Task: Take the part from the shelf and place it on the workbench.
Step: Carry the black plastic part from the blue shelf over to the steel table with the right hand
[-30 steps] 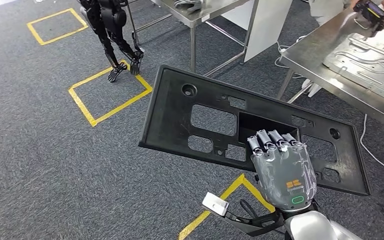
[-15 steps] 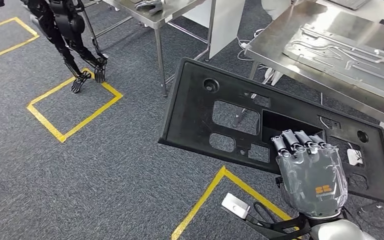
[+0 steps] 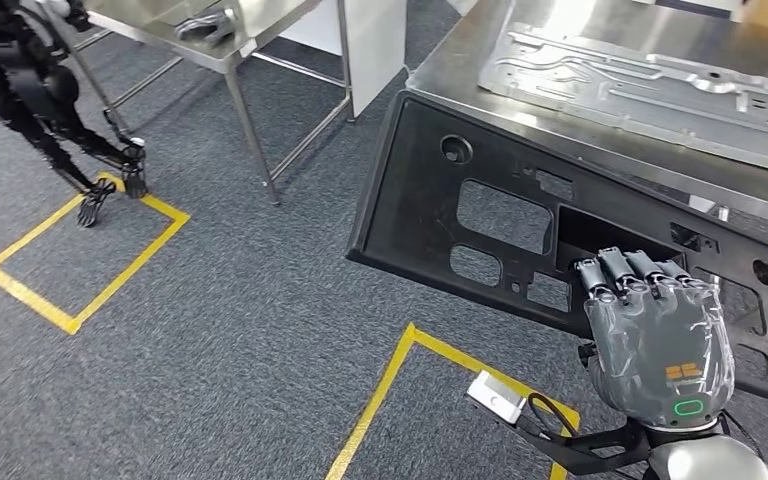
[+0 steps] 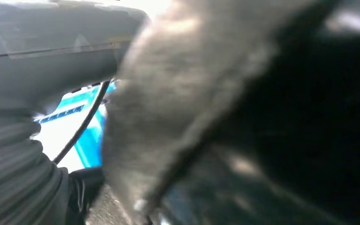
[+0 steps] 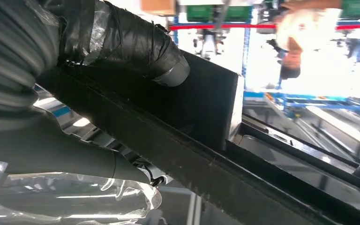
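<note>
The part is a large flat black plastic panel (image 3: 430,200) with several cut-outs, carried tilted above the floor. My right hand (image 3: 660,340) holds it from the near side, fingers hooked over the rim of a large cut-out. In the right wrist view the taped thumb (image 5: 136,47) presses on the panel (image 5: 206,108). The panel's far edge lies just under the front rim of the steel workbench (image 3: 460,70). My left hand (image 4: 47,47) sits blurred against a dark surface, and its grasp cannot be made out.
A stamped silver metal sheet (image 3: 650,85) lies on the workbench. A second steel table (image 3: 230,50) stands at the back left beside a white board (image 3: 375,40). Another black humanoid robot (image 3: 50,110) stands far left. Yellow tape squares (image 3: 80,260) mark the grey carpet.
The whole view has swung right and closer to the workbench, so the camera moved. The panel stays in my right hand, its far edge now at the workbench's front rim.
</note>
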Robot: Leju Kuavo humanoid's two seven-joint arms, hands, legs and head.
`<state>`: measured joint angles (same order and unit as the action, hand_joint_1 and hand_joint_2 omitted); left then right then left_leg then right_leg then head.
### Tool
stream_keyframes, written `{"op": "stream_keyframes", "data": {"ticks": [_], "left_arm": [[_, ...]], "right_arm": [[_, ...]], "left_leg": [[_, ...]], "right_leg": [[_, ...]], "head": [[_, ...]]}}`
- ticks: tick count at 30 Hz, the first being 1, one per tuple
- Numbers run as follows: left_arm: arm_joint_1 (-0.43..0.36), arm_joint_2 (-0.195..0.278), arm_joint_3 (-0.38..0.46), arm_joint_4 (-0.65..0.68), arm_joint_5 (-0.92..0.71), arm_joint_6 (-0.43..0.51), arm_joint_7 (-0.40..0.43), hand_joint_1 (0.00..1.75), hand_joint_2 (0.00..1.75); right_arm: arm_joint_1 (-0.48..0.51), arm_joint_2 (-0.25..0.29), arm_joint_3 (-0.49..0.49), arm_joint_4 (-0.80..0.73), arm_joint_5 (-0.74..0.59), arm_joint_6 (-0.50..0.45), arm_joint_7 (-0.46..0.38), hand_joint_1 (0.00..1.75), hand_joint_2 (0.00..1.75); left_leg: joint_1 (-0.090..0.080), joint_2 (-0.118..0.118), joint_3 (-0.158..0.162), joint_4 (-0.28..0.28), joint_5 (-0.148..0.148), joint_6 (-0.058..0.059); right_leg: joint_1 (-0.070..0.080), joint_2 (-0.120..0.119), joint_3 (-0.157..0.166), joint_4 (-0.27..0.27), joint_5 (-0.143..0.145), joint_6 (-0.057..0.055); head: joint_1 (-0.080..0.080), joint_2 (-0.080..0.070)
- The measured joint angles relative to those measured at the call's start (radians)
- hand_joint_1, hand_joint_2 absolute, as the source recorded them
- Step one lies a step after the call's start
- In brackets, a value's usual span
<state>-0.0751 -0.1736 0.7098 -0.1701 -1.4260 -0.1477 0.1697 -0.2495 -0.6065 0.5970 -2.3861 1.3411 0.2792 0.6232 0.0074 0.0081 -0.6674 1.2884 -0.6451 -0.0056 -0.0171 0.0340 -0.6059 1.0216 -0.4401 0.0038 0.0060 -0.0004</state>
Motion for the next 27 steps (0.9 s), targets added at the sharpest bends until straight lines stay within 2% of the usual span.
{"op": "stream_keyframes", "data": {"ticks": [1,2,3,5,6,7,8,9,10,11,13,14,15,16,17,18,19,20,21,22,24,25,27], "left_arm": [[-0.001,0.0,-0.001,0.0,0.0,0.0,-0.001,0.0,1.75],[-0.001,0.0,-0.002,0.0,0.0,0.0,-0.002,0.0,1.75],[-0.001,0.0,-0.003,0.0,0.0,0.0,-0.002,0.0,1.75],[-0.001,0.001,-0.004,0.0,0.0,0.0,-0.003,0.0,1.75],[-0.002,0.001,-0.005,0.0,0.0,0.0,-0.004,0.0,1.75],[-0.003,0.001,-0.006,0.0,0.0,0.0,-0.006,0.0,1.75],[-0.004,0.001,-0.007,0.0,0.0,0.0,-0.008,0.0,1.75],[-0.005,0.0,-0.008,0.0,0.0,0.0,-0.009,0.0,1.75],[-0.005,0.0,-0.008,0.0,0.0,0.0,-0.01,0.0,1.75],[-0.005,-0.001,-0.008,0.0,0.0,-0.001,-0.011,0.0,1.75],[-0.001,-0.002,-0.009,0.0,0.0,-0.011,-0.008,0.0,1.75],[0.001,-0.001,-0.009,0.0,0.0,-0.02,-0.005,0.0,1.75],[0.002,-0.001,-0.008,0.0,0.0,-0.03,0.0,0.0,1.75],[0.002,0.0,-0.008,0.0,0.0,-0.039,0.004,0.0,1.75],[0.001,0.0,-0.008,0.0,0.0,-0.047,0.008,0.0,1.75],[0.001,0.0,-0.008,0.0,0.0,-0.051,0.012,0.0,1.75],[0.001,0.0,-0.008,0.0,0.0,-0.053,0.013,0.0,1.75],[0.001,0.0,-0.008,0.0,0.0,-0.054,0.014,0.0,1.75],[0.001,0.001,-0.008,0.0,0.0,-0.054,0.015,0.0,1.75],[0.001,0.001,-0.008,0.0,0.0,-0.054,0.017,0.0,1.75],[0.0,0.001,-0.008,0.0,0.0,-0.055,0.019,0.0,1.75],[-0.001,0.001,-0.008,0.0,0.0,-0.057,0.02,0.0,1.75],[-0.003,0.002,-0.008,0.0,0.0,-0.062,0.021,0.0,1.75]], "right_arm": [[0.0,0.0,-0.002,0.0,-0.002,0.004,0.0,1.75,1.75],[0.001,0.0,-0.004,0.0,-0.003,0.006,0.0,1.75,1.75],[0.001,-0.001,-0.006,0.0,-0.004,0.008,0.0,1.75,1.75],[0.001,-0.001,-0.011,0.0,-0.005,0.01,0.0,1.75,1.75],[0.001,-0.002,-0.013,0.001,-0.005,0.012,0.0,1.75,1.75],[0.001,-0.003,-0.014,0.002,-0.006,0.015,0.0,1.75,1.75],[0.001,-0.005,-0.017,0.003,-0.007,0.019,0.0,1.75,1.75],[0.001,-0.008,-0.019,0.004,-0.008,0.023,0.001,1.75,1.75],[0.0,-0.012,-0.024,0.005,-0.011,0.026,0.001,1.75,1.75],[-0.002,-0.017,-0.029,0.008,-0.016,0.028,0.002,1.75,1.75],[-0.006,-0.025,-0.041,0.015,-0.032,0.031,0.004,1.75,1.75],[-0.007,-0.028,-0.046,0.021,-0.043,0.03,0.005,1.75,1.75],[-0.007,-0.032,-0.053,0.028,-0.056,0.028,0.007,1.75,1.75],[-0.006,-0.036,-0.06,0.035,-0.068,0.025,0.008,1.75,1.75],[-0.006,-0.041,-0.07,0.041,-0.08,0.02,0.009,1.75,1.75],[-0.007,-0.046,-0.081,0.047,-0.09,0.015,0.01,1.75,1.75],[-0.007,-0.05,-0.092,0.052,-0.098,0.01,0.01,1.75,1.75],[-0.008,-0.054,-0.103,0.057,-0.104,0.006,0.01,1.75,1.75],[-0.009,-0.058,-0.114,0.062,-0.108,0.005,0.01,1.75,1.75],[-0.009,-0.061,-0.123,0.067,-0.112,0.004,0.011,1.75,1.75],[-0.01,-0.067,-0.14,0.077,-0.12,0.004,0.012,1.75,1.75],[-0.012,-0.07,-0.148,0.082,-0.124,0.004,0.012,1.75,1.75],[-0.022,-0.075,-0.161,0.098,-0.131,0.005,0.013,1.75,1.75]], "left_leg": [[0.0,-0.001,-0.004,0.003,0.014,0.002],[0.0,-0.005,0.01,-0.032,0.045,0.005],[0.0,-0.019,0.037,-0.095,0.085,0.01],[0.002,-0.068,0.089,-0.215,0.133,0.02],[0.0,-0.085,0.102,-0.245,0.14,0.023],[-0.002,-0.089,0.106,-0.255,0.139,0.027],[-0.004,-0.076,0.108,-0.26,0.143,0.031],[-0.004,-0.063,0.111,-0.267,0.148,0.037],[-0.002,-0.051,0.114,-0.275,0.154,0.044],[0.001,-0.037,0.117,-0.282,0.159,0.049],[0.001,-0.01,0.118,-0.288,0.163,0.055],[0.0,0.005,0.117,-0.288,0.162,0.056],[0.0,0.019,0.116,-0.287,0.161,0.056],[-0.001,0.032,0.116,-0.287,0.16,0.056],[-0.001,0.045,0.116,-0.285,0.158,0.055],[0.0,0.057,0.118,-0.284,0.155,0.052],[-0.002,0.067,0.12,-0.281,0.151,0.049],[-0.004,0.077,0.123,-0.279,0.147,0.043],[-0.007,0.085,0.125,-0.278,0.144,0.038],[-0.009,0.093,0.126,-0.277,0.142,0.033],[-0.009,0.107,0.13,-0.278,0.137,0.022],[-0.008,0.096,0.128,-0.27,0.129,0.016],[-0.005,0.047,0.099,-0.204,0.087,0.006]], "right_leg": [[0.001,0.014,-0.001,0.002,0.0,0.0],[0.001,0.029,-0.001,0.004,0.0,0.0],[0.001,0.043,-0.002,0.007,0.0,0.0],[0.002,0.069,-0.006,0.011,0.001,0.006],[0.0,0.08,-0.01,0.012,0.002,0.012],[-0.003,0.092,-0.013,0.01,0.005,0.021],[-0.006,0.105,-0.016,0.007,0.009,0.03],[-0.009,0.106,-0.018,0.005,0.011,0.036],[-0.008,0.09,-0.022,0.012,0.006,0.042],[-0.006,0.062,-0.034,0.035,-0.01,0.046],[-0.004,-0.003,-0.083,0.139,-0.071,0.053],[-0.004,-0.018,-0.111,0.2,-0.099,0.058],[-0.006,-0.026,-0.131,0.243,-0.112,0.061],[-0.007,-0.029,-0.134,0.254,-0.107,0.064],[-0.008,-0.035,-0.115,0.224,-0.084,0.065],[-0.008,-0.047,-0.08,0.164,-0.052,0.065],[-0.005,-0.069,-0.042,0.096,-0.027,0.062],[-0.002,-0.086,-0.011,0.039,-0.008,0.056],[0.002,-0.098,0.005,0.007,-0.002,0.049],[0.006,-0.099,0.008,-0.003,-0.003,0.041],[0.005,-0.075,0.004,-0.005,0.001,0.028],[0.002,-0.064,0.004,-0.007,0.003,0.022],[-0.004,-0.043,0.004,-0.013,0.009,0.008]], "head": [[0.0,0.0],[0.0,0.0],[0.0,0.0],[0.001,0.0],[0.001,0.0],[0.001,0.0],[0.0,0.0],[0.0,0.0],[0.002,0.0],[0.004,0.0],[0.007,0.0],[0.008,0.0],[0.008,0.0],[0.008,0.0],[0.008,0.0],[0.008,0.0],[0.008,0.0],[0.008,0.0],[0.007,0.0],[0.007,0.0],[0.006,0.0],[0.006,0.0],[0.005,0.0]]}}
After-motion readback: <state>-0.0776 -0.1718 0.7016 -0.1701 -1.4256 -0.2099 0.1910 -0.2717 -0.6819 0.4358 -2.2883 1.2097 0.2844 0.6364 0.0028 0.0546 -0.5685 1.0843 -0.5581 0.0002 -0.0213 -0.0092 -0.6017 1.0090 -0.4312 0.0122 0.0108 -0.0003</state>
